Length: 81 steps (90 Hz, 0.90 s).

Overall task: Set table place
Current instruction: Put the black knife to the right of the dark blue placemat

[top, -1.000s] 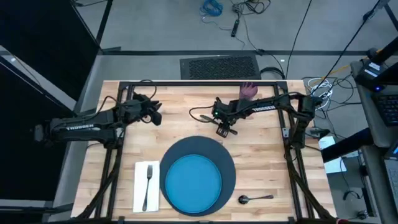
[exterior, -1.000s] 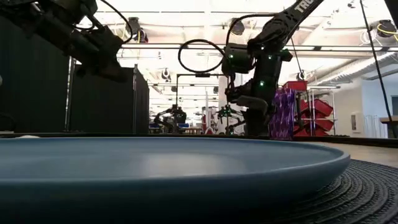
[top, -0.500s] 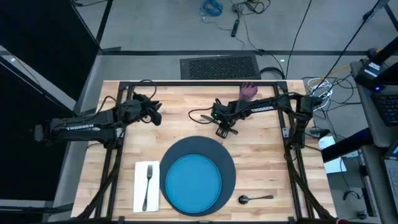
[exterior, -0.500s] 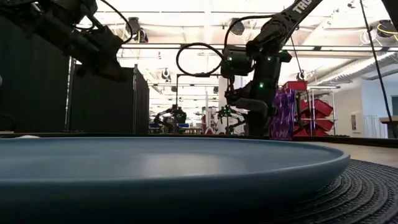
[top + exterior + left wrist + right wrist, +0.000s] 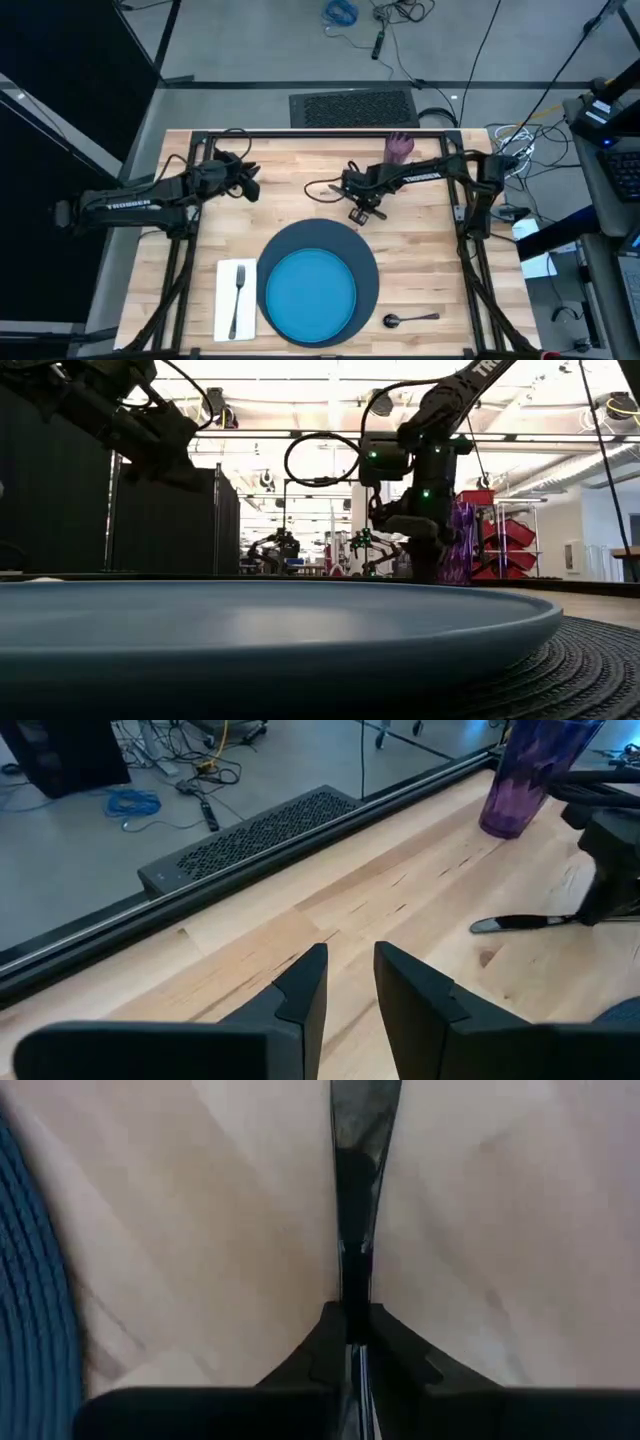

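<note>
Right pincer [image 5: 350, 1342] clamped on knife [image 5: 355, 1180] above desk [image 5: 420, 250], beside charger [image 5: 372, 272]. Left pincer [image 5: 350, 982] slightly apart, idle.

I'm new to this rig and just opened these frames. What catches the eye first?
The bright blue plate on its dark charger dominates the table's near middle. Just beyond it, the right gripper is shut on the knife. A fork lies on the white napkin left of the plate.
</note>
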Each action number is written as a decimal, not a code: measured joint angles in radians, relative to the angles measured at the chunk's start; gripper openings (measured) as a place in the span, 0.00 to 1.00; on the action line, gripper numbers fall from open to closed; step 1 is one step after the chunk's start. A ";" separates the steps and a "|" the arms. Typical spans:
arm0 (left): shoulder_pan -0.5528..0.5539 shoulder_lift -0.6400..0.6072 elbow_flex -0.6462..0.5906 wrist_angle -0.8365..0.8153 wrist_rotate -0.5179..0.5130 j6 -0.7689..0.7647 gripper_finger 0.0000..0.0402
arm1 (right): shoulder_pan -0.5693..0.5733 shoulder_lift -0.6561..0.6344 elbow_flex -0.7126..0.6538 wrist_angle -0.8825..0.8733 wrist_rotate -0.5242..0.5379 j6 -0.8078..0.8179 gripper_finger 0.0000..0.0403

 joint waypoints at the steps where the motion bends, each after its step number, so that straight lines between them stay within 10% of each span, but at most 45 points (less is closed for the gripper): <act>1: 0.000 0.000 0.000 0.000 0.000 0.000 0.18 | 0.003 0.000 0.000 -0.003 0.000 0.006 0.03; 81: 0.000 0.000 0.000 0.015 0.047 0.014 0.18 | 0.379 -0.057 -0.007 -0.099 -0.025 0.628 0.00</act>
